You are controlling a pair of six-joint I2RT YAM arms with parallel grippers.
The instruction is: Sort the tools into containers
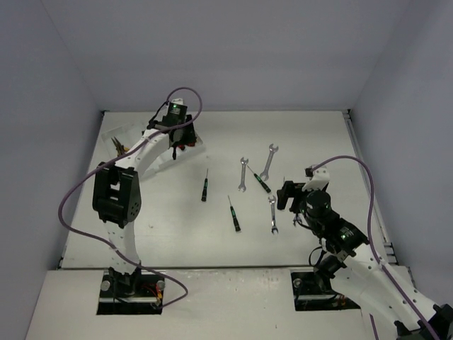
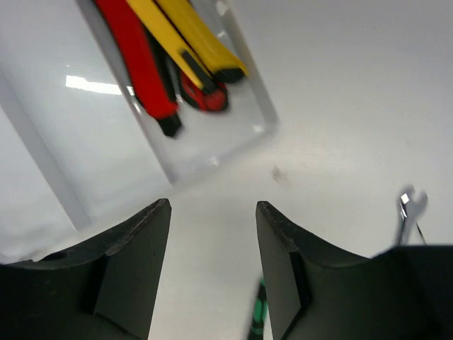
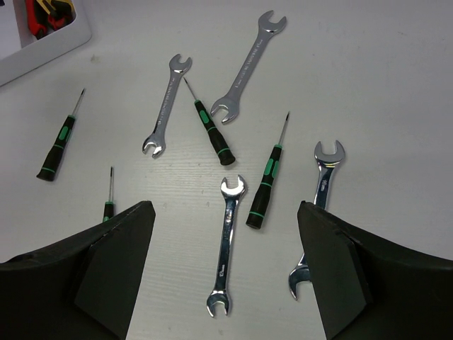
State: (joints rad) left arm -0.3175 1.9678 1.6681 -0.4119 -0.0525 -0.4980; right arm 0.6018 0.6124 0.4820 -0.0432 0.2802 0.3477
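The translucent white tray [image 2: 106, 145] lies at the far left of the table [image 1: 122, 133]. In its right-hand compartment lie a red utility knife [image 2: 141, 67] and a yellow one [image 2: 202, 39]. My left gripper [image 2: 212, 212] hovers open just past the tray's corner with nothing between its fingers. Orange-handled pliers [image 1: 117, 146] rest further left in the tray. On the table lie several silver wrenches and green-black screwdrivers. My right gripper [image 3: 225, 205] hangs open above a small wrench [image 3: 226, 244]. Beside it lie a screwdriver [image 3: 267, 177] and another wrench [image 3: 322, 177], partly hidden by the right finger.
Further out lie two wrenches [image 3: 168, 105] [image 3: 249, 64] and screwdrivers [image 3: 209, 127] [image 3: 60, 142] [image 3: 107, 202]. A screwdriver handle [image 2: 258, 312] shows under my left fingers. Grey walls close the table on three sides.
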